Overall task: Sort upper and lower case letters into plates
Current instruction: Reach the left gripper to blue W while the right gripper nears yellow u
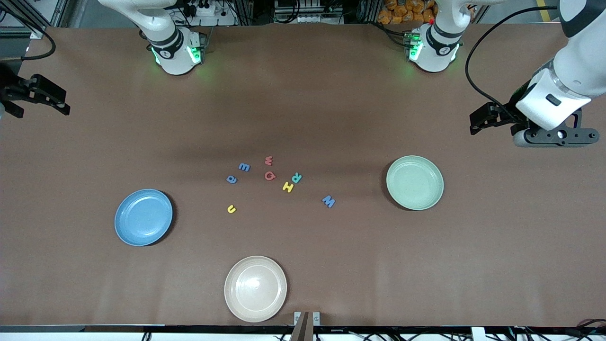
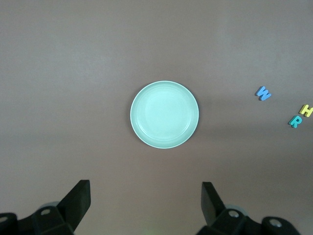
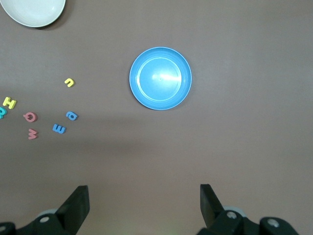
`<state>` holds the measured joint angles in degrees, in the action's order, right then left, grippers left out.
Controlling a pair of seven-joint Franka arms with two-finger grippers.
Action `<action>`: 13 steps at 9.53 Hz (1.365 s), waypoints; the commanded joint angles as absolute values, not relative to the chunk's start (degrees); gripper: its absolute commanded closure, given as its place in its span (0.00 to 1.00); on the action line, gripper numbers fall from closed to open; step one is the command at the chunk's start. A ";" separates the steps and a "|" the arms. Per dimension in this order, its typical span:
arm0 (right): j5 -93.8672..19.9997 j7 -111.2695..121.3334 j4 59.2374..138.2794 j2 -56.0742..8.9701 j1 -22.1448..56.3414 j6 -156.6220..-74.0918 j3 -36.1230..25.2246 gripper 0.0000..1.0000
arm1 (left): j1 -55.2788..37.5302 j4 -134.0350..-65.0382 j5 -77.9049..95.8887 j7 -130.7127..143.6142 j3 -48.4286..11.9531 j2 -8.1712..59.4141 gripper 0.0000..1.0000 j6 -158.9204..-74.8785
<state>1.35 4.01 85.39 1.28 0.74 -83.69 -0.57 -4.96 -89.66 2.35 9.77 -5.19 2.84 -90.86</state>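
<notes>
Letters (image 1: 270, 175) lie scattered mid-bench between the blue plate (image 1: 143, 217) and green plate (image 1: 414, 182) (both empty). Left pincer (image 2: 144, 200) and right pincer (image 3: 144, 200) wait spread, holding nothing.

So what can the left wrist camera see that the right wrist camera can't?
Only the left wrist view shows the mint green plate, the blue W and the left gripper, open.

Only the right wrist view shows the sky blue plate, part of the cream plate, the yellow u, the blue a, the blue m, the pink w, the pink Q and the right gripper, open.

Both show the yellow H, the teal R and the brown table.
</notes>
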 commanded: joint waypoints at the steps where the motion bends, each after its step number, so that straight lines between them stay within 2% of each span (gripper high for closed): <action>1: 1.49 4.48 85.69 1.50 0.09 -83.67 -0.18 0.00 | -4.31 -88.33 3.69 7.73 -5.01 2.90 0.00 -89.47; 5: 1.49 4.48 85.60 1.50 0.09 -84.63 -0.18 0.00 | -5.27 -89.03 2.47 7.48 -5.36 3.42 0.00 -88.94; 9: 1.49 4.48 88.05 0.36 0.00 -85.94 -0.26 0.00 | -15.00 -89.03 1.76 18.23 -6.50 13.77 0.00 -97.35; 11: 1.49 3.00 88.59 -3.50 0.26 -87.88 -0.26 0.00 | -19.49 -88.86 1.41 22.66 -6.50 20.44 0.00 -104.03; 13: 1.50 -4.61 88.16 -7.97 1.92 -93.48 -0.09 0.00 | -21.62 -88.33 2.45 35.16 -6.59 26.42 0.00 -110.97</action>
<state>1.32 0.46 89.24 -4.94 0.97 -90.87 -0.51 -21.12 -90.27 2.29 28.08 -6.70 22.80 -108.44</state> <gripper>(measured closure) 0.000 0.000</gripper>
